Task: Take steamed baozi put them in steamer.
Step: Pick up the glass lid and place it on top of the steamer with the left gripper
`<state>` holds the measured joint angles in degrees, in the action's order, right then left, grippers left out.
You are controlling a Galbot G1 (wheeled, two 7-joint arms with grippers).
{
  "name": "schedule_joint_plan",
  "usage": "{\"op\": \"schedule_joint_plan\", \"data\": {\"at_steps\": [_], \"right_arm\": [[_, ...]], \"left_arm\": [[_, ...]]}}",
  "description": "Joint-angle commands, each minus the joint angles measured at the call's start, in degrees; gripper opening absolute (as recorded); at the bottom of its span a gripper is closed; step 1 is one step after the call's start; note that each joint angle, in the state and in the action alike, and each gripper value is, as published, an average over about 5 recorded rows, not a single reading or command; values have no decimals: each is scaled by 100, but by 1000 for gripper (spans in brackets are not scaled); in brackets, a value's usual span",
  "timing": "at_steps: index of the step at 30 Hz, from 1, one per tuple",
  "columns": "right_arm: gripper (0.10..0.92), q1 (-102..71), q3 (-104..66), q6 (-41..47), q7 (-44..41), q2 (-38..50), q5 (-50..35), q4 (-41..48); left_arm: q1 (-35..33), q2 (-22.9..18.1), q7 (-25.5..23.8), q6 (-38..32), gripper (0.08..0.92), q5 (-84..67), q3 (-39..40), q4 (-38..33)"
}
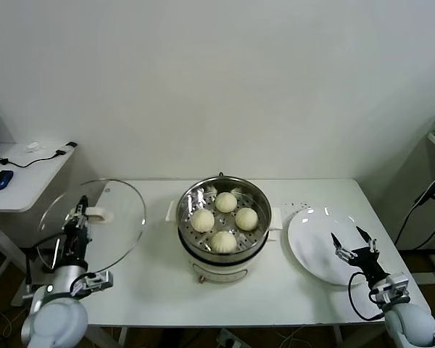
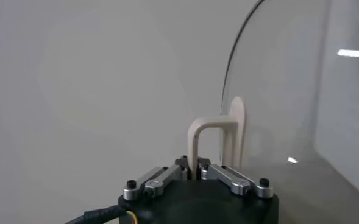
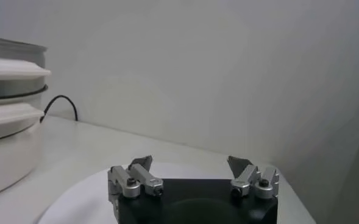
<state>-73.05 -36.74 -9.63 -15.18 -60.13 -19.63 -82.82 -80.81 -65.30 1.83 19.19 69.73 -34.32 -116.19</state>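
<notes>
Baozi point(image 1: 225, 202), all four, sit dome-up in a diamond on the perforated tray of the steamer point(image 1: 257, 199) at frame centre; being round, they have no long axis or heading. At lower left the left gripper point(image 1: 78, 214) is clamped on the handle point(image 2: 211, 137) of the tilted glass lid point(image 1: 123, 217), which could slip or swing into the pot if the thin grip loosens. At lower right the right gripper point(image 1: 351, 242) hangs spread wide and empty over the white plate point(image 1: 308, 239).

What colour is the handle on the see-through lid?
Cream-white. The lid handle shows best in the left wrist view, with the left gripper shut on it.
</notes>
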Motion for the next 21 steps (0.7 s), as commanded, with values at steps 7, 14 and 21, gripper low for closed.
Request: {"op": "schedule_joint_plan", "data": {"at_steps": [7,14,21], "right_arm": [[823,841,395,14,103,-43,139,541],[823,895,370,-16,95,-41,165,627],[823,855,290,-36,100,-30,189,627]], "left_arm": [[2732,636,-2536,2581,154,898,3753,-811],[2996,-682,-2693,2556,154,1887,4303,131],[2904,-1762,-2379,2559,154,2202,4367,971]]}}
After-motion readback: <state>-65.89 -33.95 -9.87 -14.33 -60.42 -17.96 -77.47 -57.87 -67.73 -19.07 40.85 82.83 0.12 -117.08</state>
